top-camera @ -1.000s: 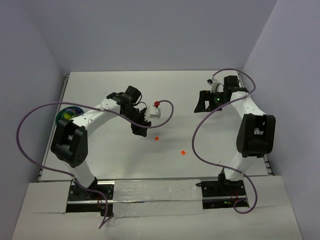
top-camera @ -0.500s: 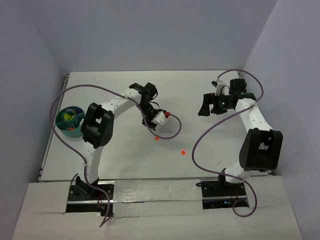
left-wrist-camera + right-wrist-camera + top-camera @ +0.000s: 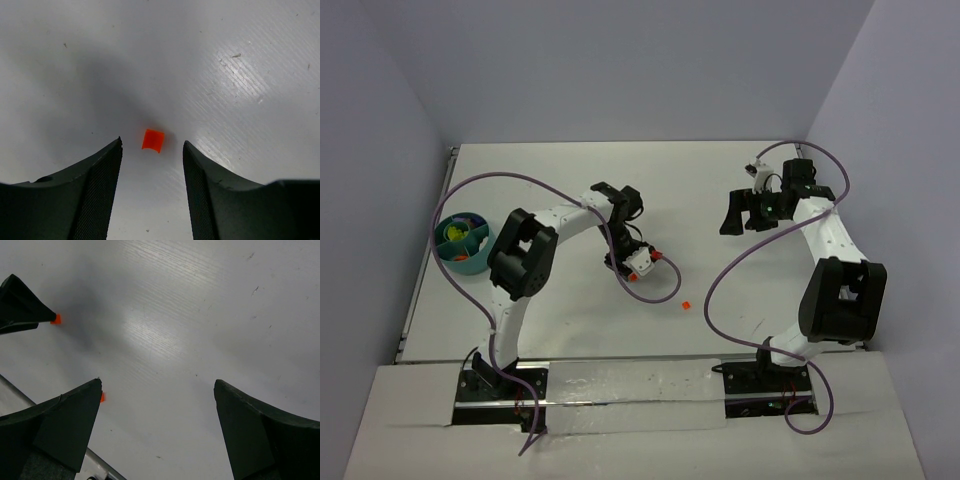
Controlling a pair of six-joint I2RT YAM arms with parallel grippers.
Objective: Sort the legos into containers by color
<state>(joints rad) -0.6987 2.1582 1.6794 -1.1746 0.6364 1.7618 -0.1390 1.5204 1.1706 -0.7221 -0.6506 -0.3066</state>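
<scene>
On the white bench [image 3: 570, 180], the left claw [image 3: 152, 142] hangs apart over an orange lego [image 3: 153, 140]; next it likely needs to drop and squeeze.

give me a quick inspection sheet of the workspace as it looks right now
surface: white table, faint scuffs in the wrist views
job's things: teal bowl at the left edge, coloured bricks in its compartments; first orange brick lying on the table between the left hand's fingers; second orange brick loose nearer the front edge
clutter: nothing seen
hands: left hand open, jaws either side of the first orange brick, not touching it; right hand open wide, holding nothing
cables: left purple cable arcs off the left arm; right purple cable loops off the right arm
surroundings: plain pale walls on three sides
</scene>
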